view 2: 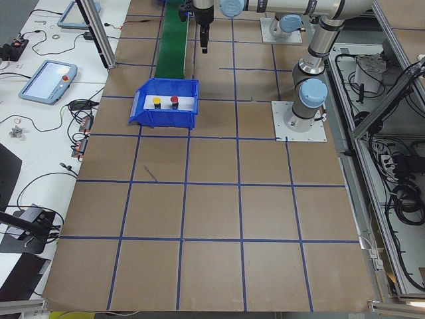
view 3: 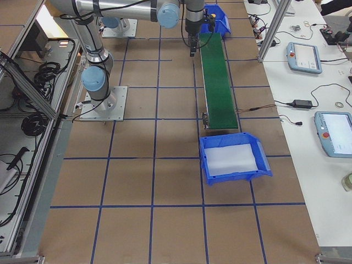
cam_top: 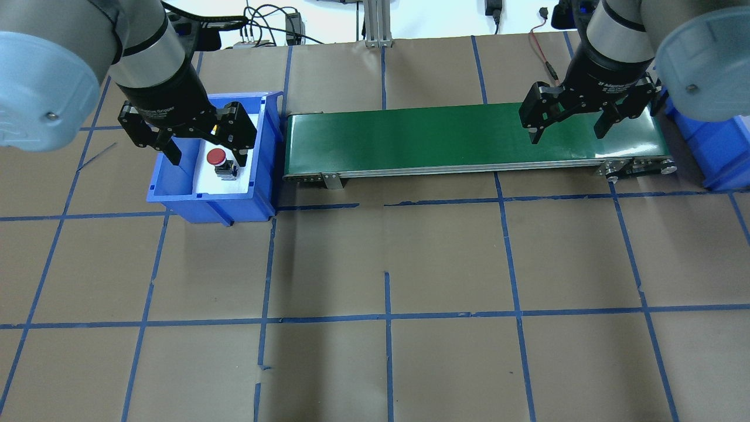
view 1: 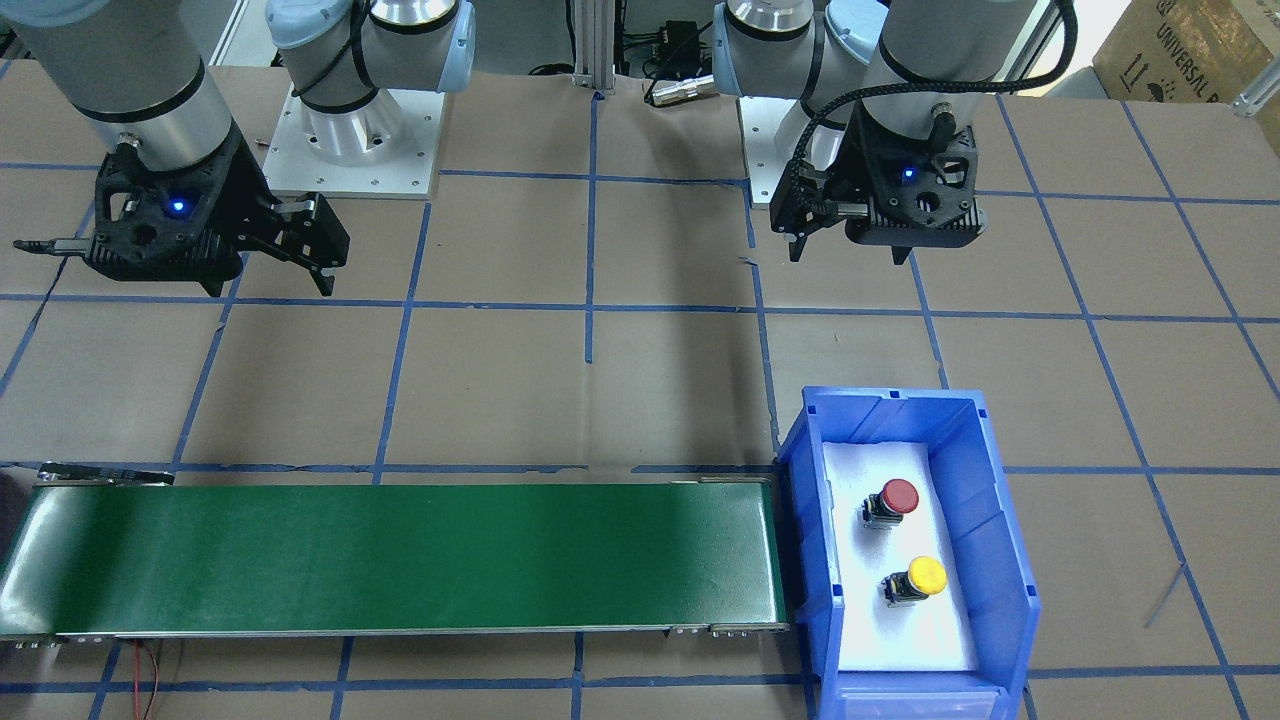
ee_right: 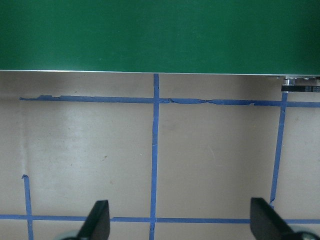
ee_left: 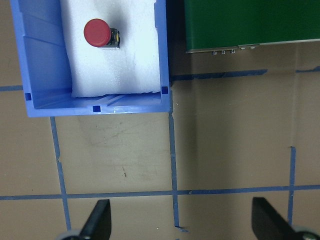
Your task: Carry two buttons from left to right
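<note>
The red-capped button (view 1: 893,500) and the yellow-capped button (view 1: 920,580) stand on white foam inside a blue bin (view 1: 1005,540) at the conveyor's left end. The left wrist view shows only the red button (ee_left: 97,32), at its top. My left gripper (view 1: 850,257) hovers open and empty above the table, on the robot's side of the bin. In the overhead view it (cam_top: 208,161) overlaps the bin and hides most of the yellow button. My right gripper (view 1: 270,290) hangs open and empty near the conveyor's other end (cam_top: 567,138).
A green conveyor belt (view 1: 400,555) runs between the two bins. A second blue bin (view 3: 234,159), holding only white foam, sits past the belt's right end. Blue tape lines grid the brown table. Arm bases are bolted at the robot's edge.
</note>
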